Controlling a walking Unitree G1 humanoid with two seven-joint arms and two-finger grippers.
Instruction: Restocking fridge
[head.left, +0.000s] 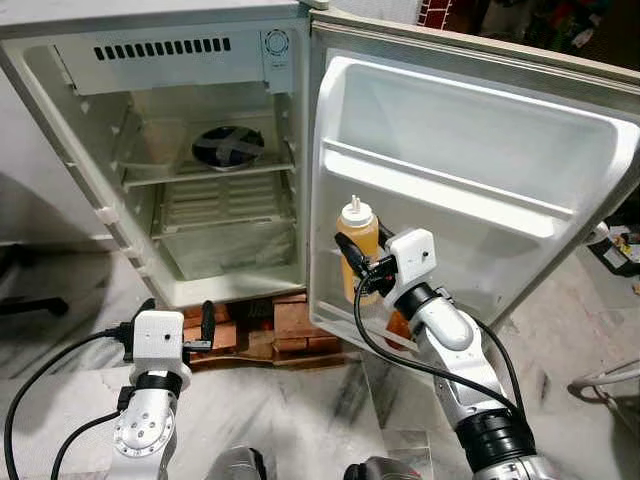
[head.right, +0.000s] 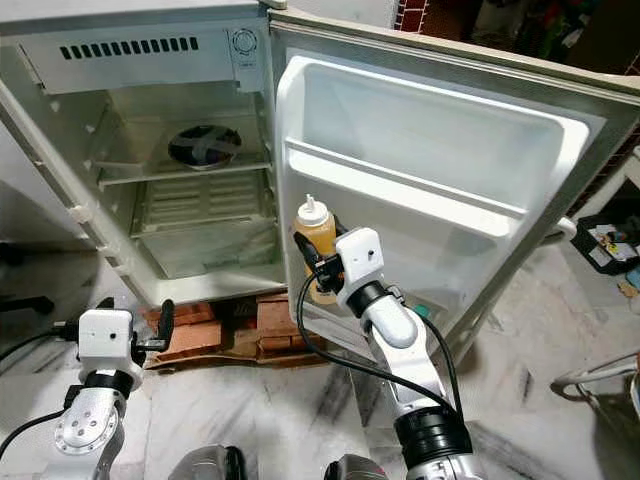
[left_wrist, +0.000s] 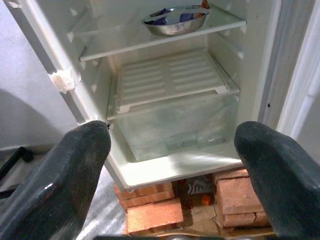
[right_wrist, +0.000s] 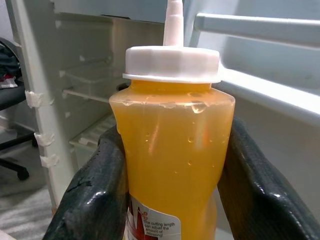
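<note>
Yellow sauce bottle (head.left: 360, 240) upright, white nozzle cap on top, at lower shelf of open fridge door (head.left: 470, 150), near door's hinge edge. Right gripper (head.left: 352, 262) clamped on bottle, one black finger (right_wrist: 95, 195) each side (liquid orange-yellow, label low on front). Left gripper (head.left: 178, 318) low before fridge (head.left: 180, 150), fingers (left_wrist: 65, 175) spread wide, holding nothing. Steel bowl (head.left: 228, 146) on upper glass shelf inside; clear drawer (left_wrist: 175, 125) at bottom. Bricks (head.left: 290, 325) under fridge base.
</note>
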